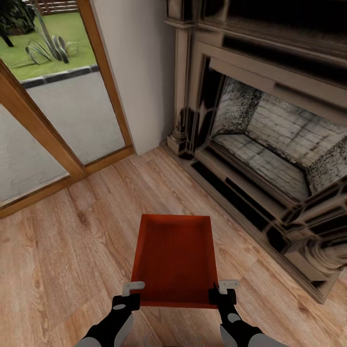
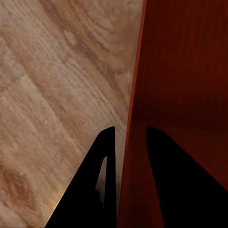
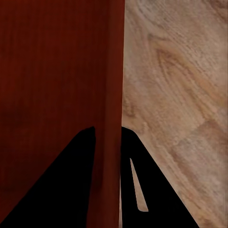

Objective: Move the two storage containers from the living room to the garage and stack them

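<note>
Item: bin, 1 of 2, in living rm, over wood floor nr fireplace.
L gripper pinches near-left wall; R gripper pinches near-right wall.
Status: early; garage carry, set-down, stacking all left.

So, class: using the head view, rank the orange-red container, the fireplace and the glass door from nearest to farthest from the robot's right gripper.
1. The storage container: the right gripper has its jaws on the bin's near right corner.
2. The fireplace: ahead on the right side, its hearth edge running close by.
3. The glass door: far across on the left.
</note>
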`<state>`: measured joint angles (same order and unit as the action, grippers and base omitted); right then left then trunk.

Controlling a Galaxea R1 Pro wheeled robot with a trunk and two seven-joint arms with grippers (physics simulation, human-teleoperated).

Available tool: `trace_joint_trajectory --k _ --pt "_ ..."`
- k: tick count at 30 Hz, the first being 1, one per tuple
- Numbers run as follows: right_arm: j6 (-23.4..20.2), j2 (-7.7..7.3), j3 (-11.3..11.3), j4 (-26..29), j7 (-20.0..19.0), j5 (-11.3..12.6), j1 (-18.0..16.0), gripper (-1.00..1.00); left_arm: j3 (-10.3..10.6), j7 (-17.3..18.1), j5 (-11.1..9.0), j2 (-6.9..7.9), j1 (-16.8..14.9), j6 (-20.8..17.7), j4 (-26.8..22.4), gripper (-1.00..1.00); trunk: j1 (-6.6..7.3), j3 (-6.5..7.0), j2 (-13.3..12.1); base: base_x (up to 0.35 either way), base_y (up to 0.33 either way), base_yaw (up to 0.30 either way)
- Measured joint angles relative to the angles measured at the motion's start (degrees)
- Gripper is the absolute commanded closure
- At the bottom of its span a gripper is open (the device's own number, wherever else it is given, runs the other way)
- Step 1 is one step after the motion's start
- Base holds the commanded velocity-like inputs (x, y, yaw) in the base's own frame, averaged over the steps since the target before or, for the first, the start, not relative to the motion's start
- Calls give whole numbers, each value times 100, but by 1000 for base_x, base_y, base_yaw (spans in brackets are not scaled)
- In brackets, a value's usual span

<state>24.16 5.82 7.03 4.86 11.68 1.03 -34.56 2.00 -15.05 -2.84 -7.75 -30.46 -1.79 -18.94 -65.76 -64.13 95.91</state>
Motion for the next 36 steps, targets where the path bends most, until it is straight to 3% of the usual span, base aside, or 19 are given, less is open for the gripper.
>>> trace_joint_trajectory --k 36 --pt "-100 3 -7 -53 -9 -59 1 100 -89 43 -5 0 1 9 142 100 791 646 -1444 0 0 0"
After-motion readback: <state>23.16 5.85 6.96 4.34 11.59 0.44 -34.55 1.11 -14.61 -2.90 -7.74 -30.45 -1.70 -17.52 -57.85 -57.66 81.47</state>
